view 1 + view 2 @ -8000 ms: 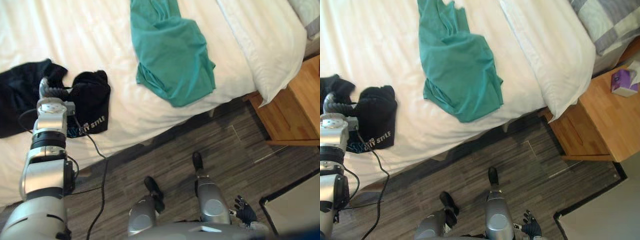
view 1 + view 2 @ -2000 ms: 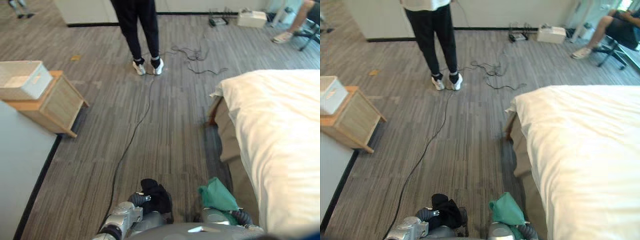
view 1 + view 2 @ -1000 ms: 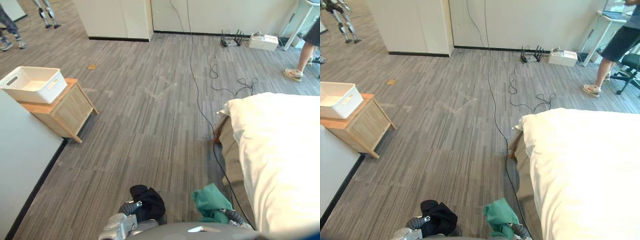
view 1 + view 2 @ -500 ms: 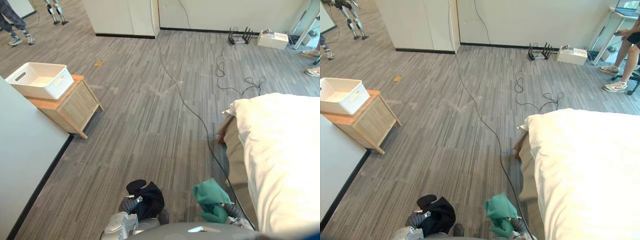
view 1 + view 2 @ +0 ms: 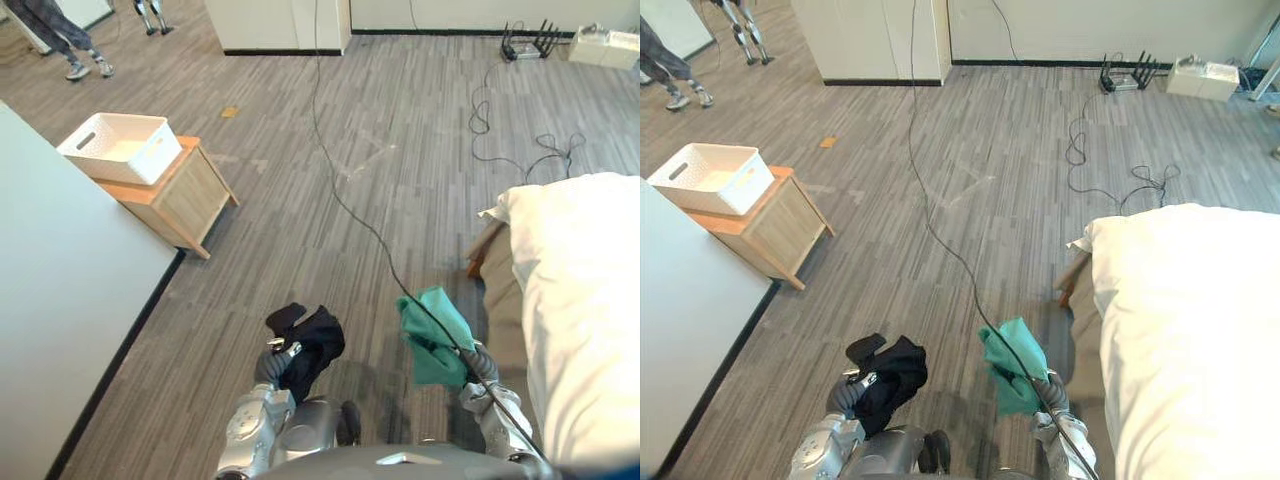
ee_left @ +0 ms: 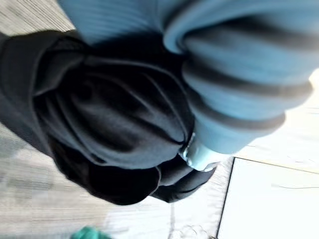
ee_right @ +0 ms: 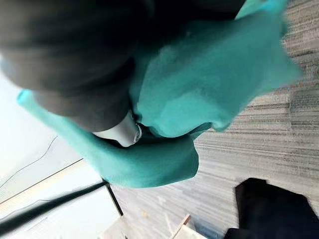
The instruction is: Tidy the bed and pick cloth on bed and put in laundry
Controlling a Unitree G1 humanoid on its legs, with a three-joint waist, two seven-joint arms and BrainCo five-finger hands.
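A black cloth (image 5: 312, 345) is held bunched in the curled left hand (image 5: 272, 365) at 7 o'clock and a teal cloth (image 5: 437, 335) in the curled right hand (image 5: 478, 368) at 5 o'clock, both judged light, limp and best gripped by gathered folds.

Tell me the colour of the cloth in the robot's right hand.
Teal green; the cloth shows best in the right wrist view.

i count one black cloth (image 5: 312, 340) and one green cloth (image 5: 425, 355). one white basket (image 5: 140, 168), one wooden cabinet (image 5: 185, 200), one bed (image 5: 590, 300).
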